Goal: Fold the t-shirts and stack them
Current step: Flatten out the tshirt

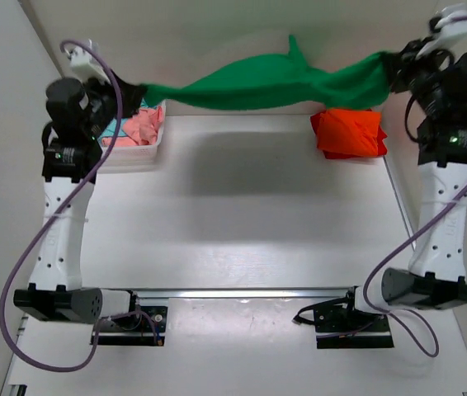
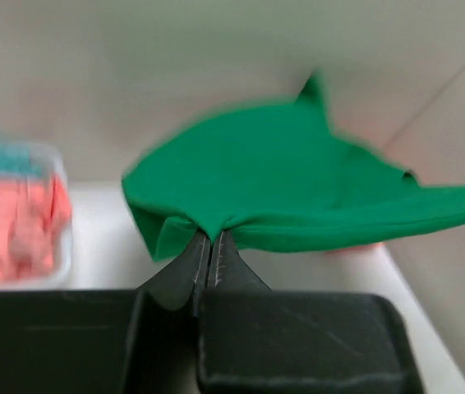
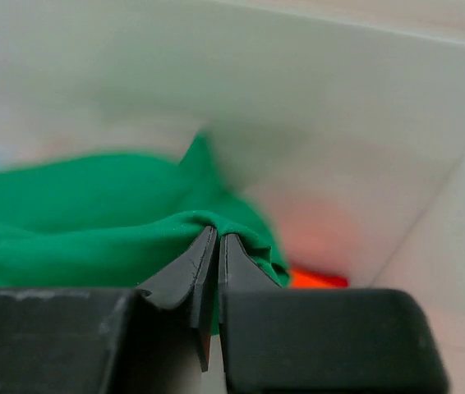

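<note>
Green t-shirt point(image 1: 254, 85) is held stretched in the air, each end clamped between the jaws of the left gripper point(image 2: 212, 238) and right gripper point(image 3: 218, 238); open table point(image 1: 258, 223) is seen below.

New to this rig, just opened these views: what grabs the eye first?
The bright green shirt hangs stretched in mid-air across the far side, the left gripper and right gripper each shut on one end. Under its right end lies a folded orange shirt; at far left a white basket holds pink cloth and teal cloth.
</note>
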You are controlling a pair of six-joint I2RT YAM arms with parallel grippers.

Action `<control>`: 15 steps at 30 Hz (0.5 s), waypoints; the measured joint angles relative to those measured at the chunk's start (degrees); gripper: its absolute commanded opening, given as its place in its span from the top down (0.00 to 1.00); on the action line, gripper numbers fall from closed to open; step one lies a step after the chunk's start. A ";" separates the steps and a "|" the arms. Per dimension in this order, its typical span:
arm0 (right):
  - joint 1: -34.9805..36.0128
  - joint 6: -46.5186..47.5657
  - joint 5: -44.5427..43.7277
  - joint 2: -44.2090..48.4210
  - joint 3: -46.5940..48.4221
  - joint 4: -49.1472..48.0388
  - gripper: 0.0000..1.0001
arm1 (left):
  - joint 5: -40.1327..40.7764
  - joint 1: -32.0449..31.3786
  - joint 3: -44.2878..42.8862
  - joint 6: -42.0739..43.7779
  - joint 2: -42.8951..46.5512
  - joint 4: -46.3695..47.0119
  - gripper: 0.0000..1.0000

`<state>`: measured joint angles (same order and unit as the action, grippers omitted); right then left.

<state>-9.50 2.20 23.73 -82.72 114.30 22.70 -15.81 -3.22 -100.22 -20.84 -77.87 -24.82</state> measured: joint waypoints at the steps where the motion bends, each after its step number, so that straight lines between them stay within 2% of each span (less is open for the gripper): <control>1: 1.18 0.59 0.17 1.88 -3.98 -0.90 1.00 | 0.22 -0.15 5.05 0.15 2.32 1.14 1.00; 4: 5.40 1.73 -0.20 7.08 -18.34 -2.36 1.00 | 0.46 -0.28 18.64 0.48 4.59 3.37 1.00; 7: 8.92 1.62 -1.40 10.51 -35.19 -2.60 1.00 | 0.85 -0.50 31.17 0.46 2.38 3.37 1.00; 11: 12.90 -3.13 -4.55 17.92 -60.24 0.87 1.00 | 1.01 -1.84 47.23 0.48 0.37 0.74 1.00; 15: 16.92 -9.64 -8.11 30.49 -72.78 6.49 1.00 | 1.18 -2.86 55.01 0.61 0.98 -2.03 1.00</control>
<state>7.42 -7.44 15.62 -52.23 41.52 29.19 -14.63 -6.09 -45.21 -20.23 -76.88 -26.85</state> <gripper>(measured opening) 0.007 0.035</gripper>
